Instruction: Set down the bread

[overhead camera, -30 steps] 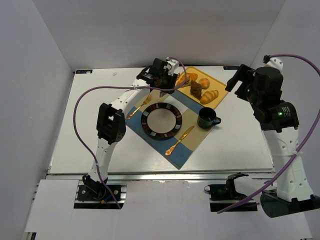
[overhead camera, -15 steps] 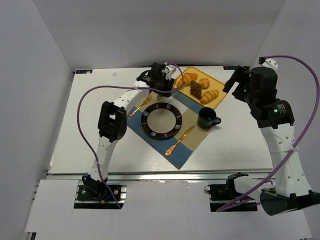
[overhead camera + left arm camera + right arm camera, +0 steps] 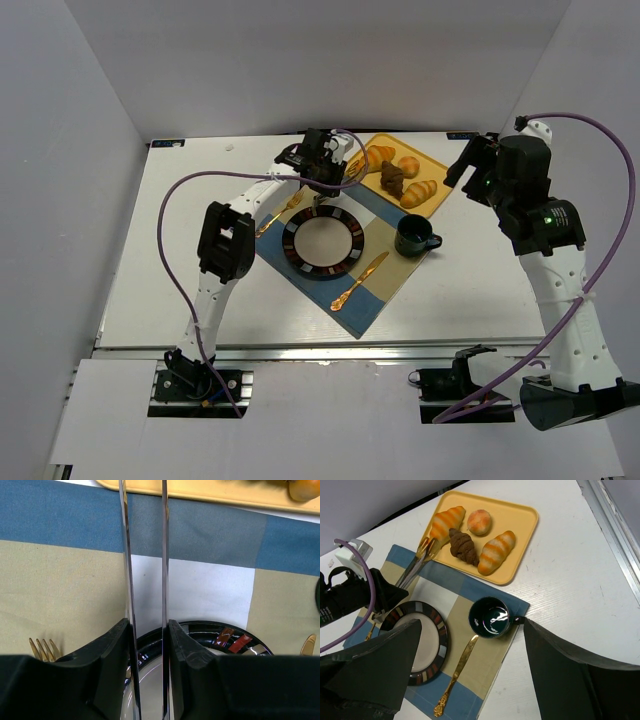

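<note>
bread [image 3: 464,547] lies on yellow tray [image 3: 520,515]; left gripper [image 3: 147,645] clamps tongs [image 3: 417,560], tips at striped croissant [image 3: 445,522]; right gripper [image 3: 471,625] gapes empty

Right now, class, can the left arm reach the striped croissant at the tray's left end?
Probably yes. The left gripper holds tongs whose tips lie at that croissant on the tray, with nothing between them.

**White arms, black joints**

The left arm [image 3: 222,250] and right arm [image 3: 565,275] wear white shells broken by black joint blocks. A purple cable [image 3: 165,205] loops along each. A green light [image 3: 548,207] glows on the right arm. The left pincer [image 3: 146,635] has black fingers [image 3: 112,655].
</note>
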